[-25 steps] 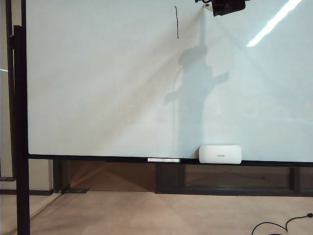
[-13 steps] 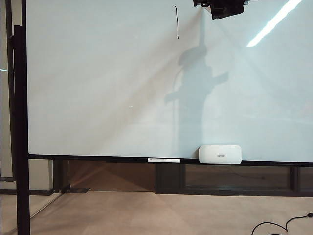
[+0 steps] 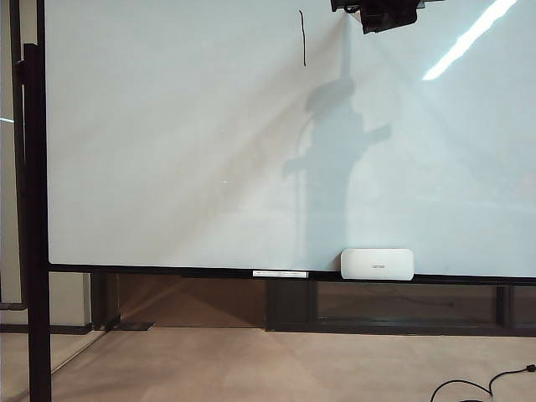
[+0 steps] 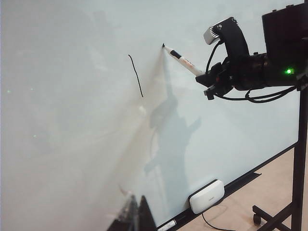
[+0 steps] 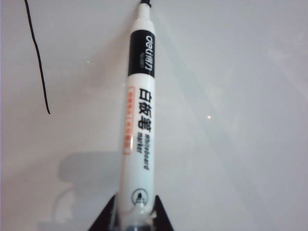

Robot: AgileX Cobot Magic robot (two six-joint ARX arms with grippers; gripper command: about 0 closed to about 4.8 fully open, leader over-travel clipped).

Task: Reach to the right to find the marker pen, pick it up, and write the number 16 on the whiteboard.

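Note:
The whiteboard (image 3: pixel 167 151) fills the exterior view and bears one black vertical stroke (image 3: pixel 302 38). My right gripper (image 3: pixel 387 12) hangs at that view's top edge, to the right of the stroke. It is shut on the marker pen (image 5: pixel 139 120), whose white barrel with a black collar sticks out between the black fingers (image 5: pixel 103 219). In the left wrist view the marker pen (image 4: pixel 182 59) has its dark tip on the whiteboard (image 4: pixel 72 120), beside the stroke (image 4: pixel 135 74). My left gripper (image 4: pixel 137 216) is close to the board, fingers together, holding nothing.
A rounded white eraser block (image 3: pixel 377 264) and a thin white strip (image 3: pixel 280 274) rest on the board's black lower rail (image 3: pixel 167 270). A black stand post (image 3: pixel 35 218) rises at the left. A black cable (image 3: pixel 481 385) lies on the floor.

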